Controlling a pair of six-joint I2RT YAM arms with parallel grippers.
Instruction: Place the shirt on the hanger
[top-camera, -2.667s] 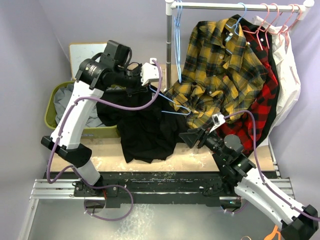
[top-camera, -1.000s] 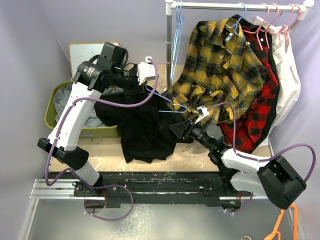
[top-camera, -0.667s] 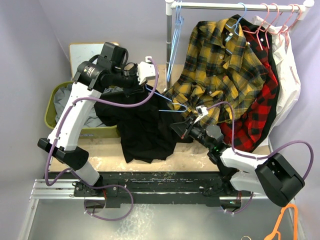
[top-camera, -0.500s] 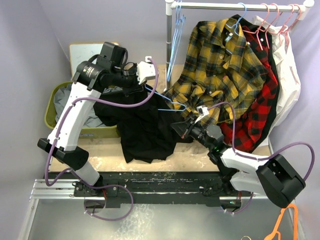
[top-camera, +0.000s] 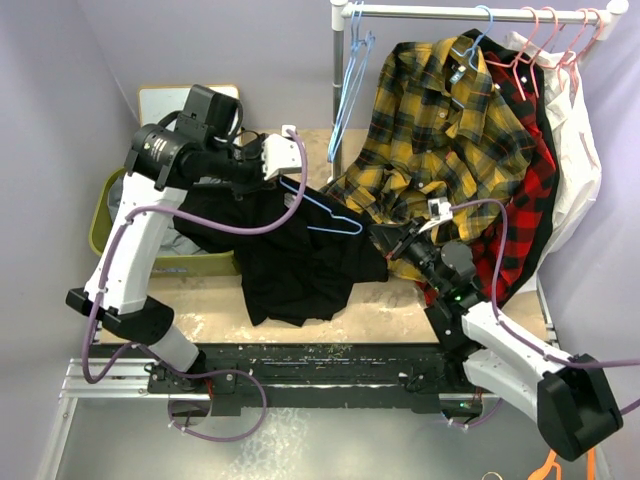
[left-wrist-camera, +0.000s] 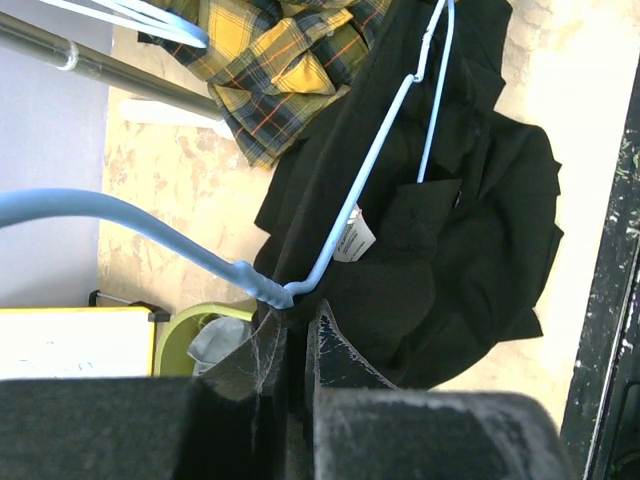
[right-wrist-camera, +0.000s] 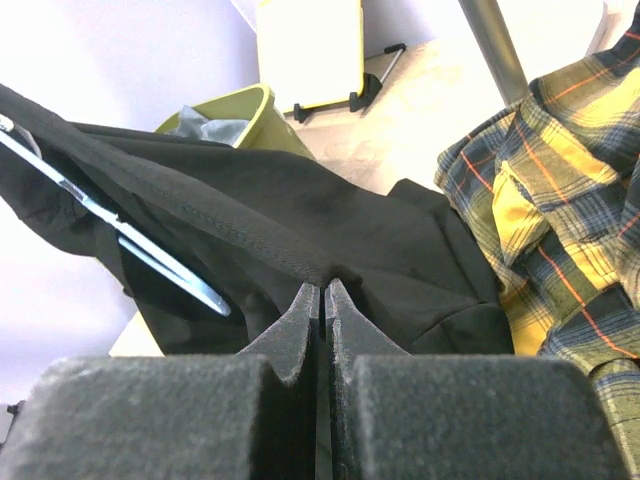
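**STATION STATUS: SHIRT AND HANGER, BOTH TOOLS ENGAGED**

**1. Left tool.** The left tool is closed to a narrow slit. The twisted neck of the hanger sits at its fingertips. The hook curves away to the left in the wrist view. In the top view the left tool carries the hanger above the worktop, with its frame pointing toward the right arm.

**2. Right tool.** The right tool is fully closed. It pinches a stitched fold of the shirt between its fingertips. In the top view the right tool holds the right-hand edge of the fabric, just beside the yellow-and-black plaid shirt.

**3. Shirt.** The shirt spans the space between the two tools. Its lower part lies crumpled on the worktop. In the left wrist view one hanger wire runs across the shirt. A second wire descends from the far corner and disappears behind a fold.

**4. Labels and writing.** A white tag shows inside the shirt, touching the hanger wire. It carries dark print that is too small to read. The white board behind the left arm shows no legible writing.

**5. Surroundings.** The plaid shirt hangs from the rail. A green bin stands at the left edge of the worktop.
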